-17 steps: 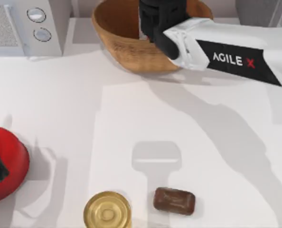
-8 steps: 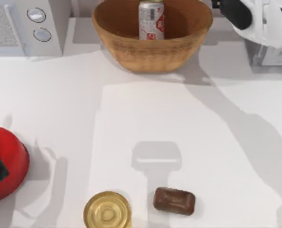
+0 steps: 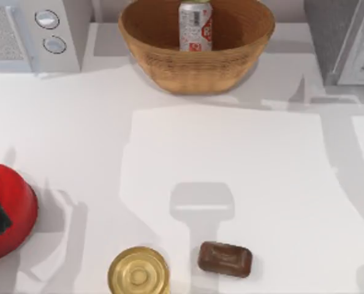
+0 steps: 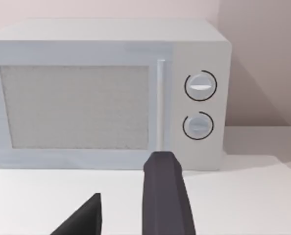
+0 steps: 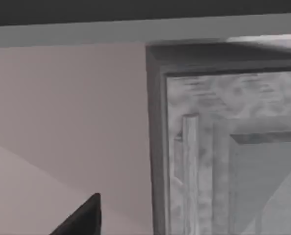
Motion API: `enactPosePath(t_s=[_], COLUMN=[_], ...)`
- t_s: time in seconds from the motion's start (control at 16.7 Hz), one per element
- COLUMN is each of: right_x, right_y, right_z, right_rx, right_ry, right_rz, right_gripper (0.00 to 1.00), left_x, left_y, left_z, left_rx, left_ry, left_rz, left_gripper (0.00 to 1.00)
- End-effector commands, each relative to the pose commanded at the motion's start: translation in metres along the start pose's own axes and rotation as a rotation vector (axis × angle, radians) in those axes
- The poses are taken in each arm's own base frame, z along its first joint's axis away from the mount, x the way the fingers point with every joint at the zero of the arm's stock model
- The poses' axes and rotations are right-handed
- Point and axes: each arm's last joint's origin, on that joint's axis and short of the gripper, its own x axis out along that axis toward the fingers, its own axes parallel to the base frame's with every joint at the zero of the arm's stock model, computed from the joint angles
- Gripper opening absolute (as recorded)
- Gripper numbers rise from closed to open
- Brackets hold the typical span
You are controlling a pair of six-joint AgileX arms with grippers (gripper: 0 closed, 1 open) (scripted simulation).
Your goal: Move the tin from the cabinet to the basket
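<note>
**Tin upright in the basket, away from both tools**

The left tool [image 4: 128,178] hangs apart and empty, with the microwave [image 4: 86,98] ahead of it. The right tool [image 5: 89,213] faces the cabinet [image 5: 209,147]; whether it is apart or together I cannot tell. Well away from both, the tin [image 3: 195,26] stands in the basket [image 3: 170,67]. It is likely light, thin-walled and slick, so take it gently at mid-body.

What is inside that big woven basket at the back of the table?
A slim silver drink can with red marks stands upright inside the basket. The near wall hides the can's foot and the basket's floor, so anything lying low there cannot be seen.
</note>
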Motion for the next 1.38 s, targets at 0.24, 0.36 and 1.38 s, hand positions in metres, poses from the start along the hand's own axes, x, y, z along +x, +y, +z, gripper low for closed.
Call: enactPosePath(t_s=[0.24,0.36,1.38], right_x=[-0.092,-0.121,-0.149], right_y=[-0.046,-0.058,-0.077], right_z=[-0.049,-0.087,-0.174], right_rx=[-0.020,-0.031,-0.049], right_ry=[0.014,0.042,0.121], right_rz=[0.015,0.026,0.071], right_gripper=[1.00,1.00,1.00], left_x=[0.000,0.000,0.000], left_y=[0.000,0.000,0.000], left_z=[0.000,0.000,0.000], left_rx=[0.000,0.000,0.000], left_ry=[0.000,0.000,0.000], left_rz=[0.000,0.000,0.000], left_gripper=[1.00,1.00,1.00])
